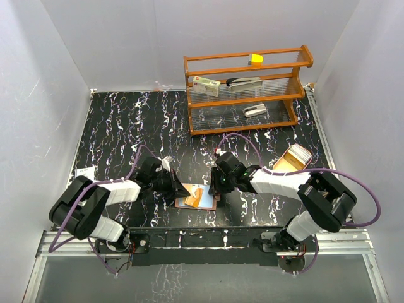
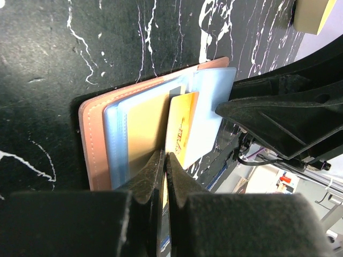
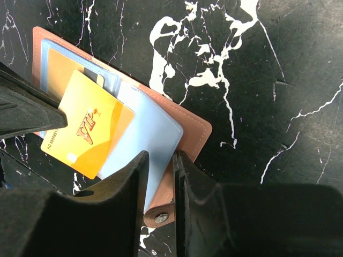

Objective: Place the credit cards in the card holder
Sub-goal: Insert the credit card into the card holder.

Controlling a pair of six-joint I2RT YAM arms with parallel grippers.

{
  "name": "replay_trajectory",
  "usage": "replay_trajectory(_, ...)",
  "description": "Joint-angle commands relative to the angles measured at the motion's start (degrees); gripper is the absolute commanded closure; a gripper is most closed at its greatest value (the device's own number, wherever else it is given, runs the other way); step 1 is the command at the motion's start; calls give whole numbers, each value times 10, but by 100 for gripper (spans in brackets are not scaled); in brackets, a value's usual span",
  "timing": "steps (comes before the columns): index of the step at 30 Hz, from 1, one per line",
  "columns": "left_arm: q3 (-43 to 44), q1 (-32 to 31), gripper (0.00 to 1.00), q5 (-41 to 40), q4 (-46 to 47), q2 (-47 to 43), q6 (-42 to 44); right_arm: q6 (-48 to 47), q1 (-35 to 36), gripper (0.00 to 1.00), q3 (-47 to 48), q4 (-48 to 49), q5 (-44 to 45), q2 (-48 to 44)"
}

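Holder (image 3: 194, 124): reddish-brown, stitched, leather-like wallet. It lies open on the black marbled table (image 1: 126, 126) between the arms, with bluish plastic sleeves (image 3: 153, 136) inside.

Card (image 3: 88, 131): glossy orange rectangle lying partly over the sleeves. The left gripper (image 2: 166, 158) pinches its edge, jaws together.

Right gripper (image 3: 161, 160): apparently clamped on the holder's near edge.

The right wrist view best shows the "VIP" print and the snap tab (image 3: 159, 217).

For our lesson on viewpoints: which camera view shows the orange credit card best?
Right wrist: the orange credit card faces the lens, VIP print readable. Left wrist shows it foreshortened at the left gripper; top external shows a tiny orange patch.
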Motion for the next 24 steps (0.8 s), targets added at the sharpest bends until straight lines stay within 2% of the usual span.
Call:
replay_trajectory(1,9,-12,100,-37,-13,8,1,10,6,77,4,0,18,-8)
replay_trajectory(16,-15,-30,100,-115,14,-36,-28,45,12,79,-25,13,23,-33)
replay_trajectory(24,-25,-48,100,-124,53,-34,-43,62,12,80,-43,22,30,-50)
